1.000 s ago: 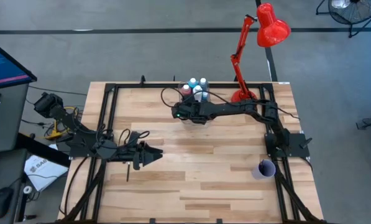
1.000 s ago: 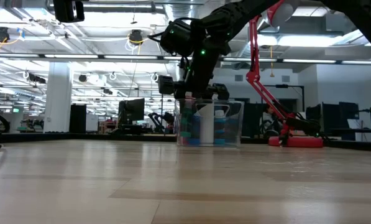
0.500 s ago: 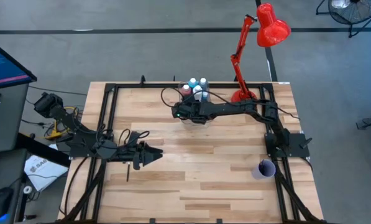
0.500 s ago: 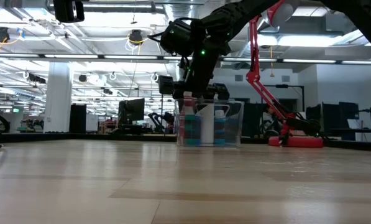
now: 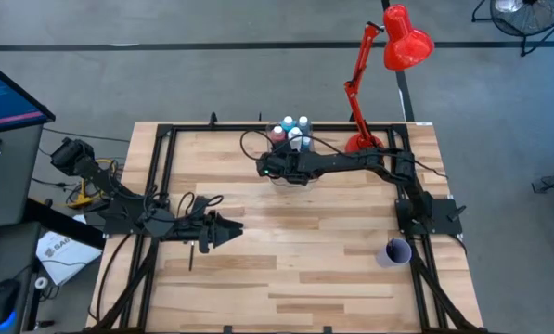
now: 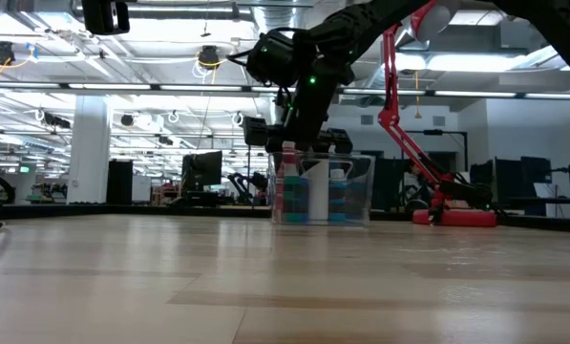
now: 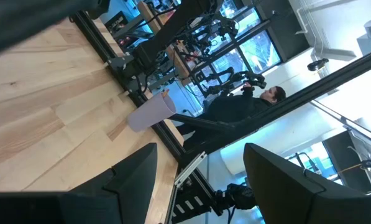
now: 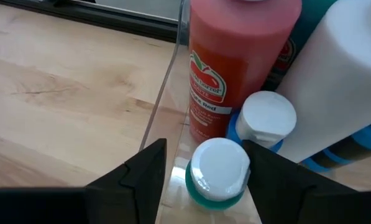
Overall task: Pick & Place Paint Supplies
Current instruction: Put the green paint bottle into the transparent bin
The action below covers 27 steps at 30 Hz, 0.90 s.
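A clear box [image 5: 291,137] stands at the table's far middle. In it are upright paint bottles: a pink-red one [image 8: 241,56], a large white one [image 8: 343,74], a small blue one with a white cap [image 8: 267,119] and a small green one with a white cap [image 8: 217,171]. My right gripper [image 8: 204,163] reaches down into the box's left end [image 6: 286,186]. Its fingers are apart on either side of the small green bottle. My left gripper [image 5: 230,230] hovers open at the table's near left, with nothing between its fingers [image 7: 135,171]. My right gripper stands astride the small green bottle's white cap [image 8: 201,163], coming in slanting from above. A gap shows between the cap and one finger [image 8: 149,177]. Whether the other finger [image 8: 269,177] touches the cap I cannot tell. The bottle stands upright inside the box.
A small purple cup [image 5: 395,250] stands near the table's right edge. A red desk lamp [image 5: 388,51] has its base [image 5: 362,142] right of the box. Black frame rails run along the table's left and right sides. A person [image 7: 260,102] stands beyond the table.
In the low view, a bluish shape covered the pink-red bottle at the box's left end. It no longer covers that bottle. Both arms have kept their place.
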{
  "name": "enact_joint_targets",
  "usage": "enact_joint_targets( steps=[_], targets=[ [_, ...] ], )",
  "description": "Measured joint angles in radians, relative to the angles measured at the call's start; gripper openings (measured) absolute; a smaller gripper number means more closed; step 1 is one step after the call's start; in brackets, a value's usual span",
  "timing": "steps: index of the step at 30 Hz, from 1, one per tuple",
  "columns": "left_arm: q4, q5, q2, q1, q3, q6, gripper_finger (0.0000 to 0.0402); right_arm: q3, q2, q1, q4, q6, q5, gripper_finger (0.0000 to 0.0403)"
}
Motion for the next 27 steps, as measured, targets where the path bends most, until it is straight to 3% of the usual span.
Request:
enact_joint_targets(
  steps=[15, 27],
  targets=[
    [0.0, 0.002, 0.0, 0.0, 0.0, 0.022, 0.0233, 0.0, -0.001, 0.001, -0.063, 0.015, -0.073, 0.0241],
    [-0.001, 0.004, 0.0, 0.0, 0.0, 0.054, 0.0233, 0.048, -0.013, 0.003, -0.209, 0.058, -0.109, 0.0245]
  ],
)
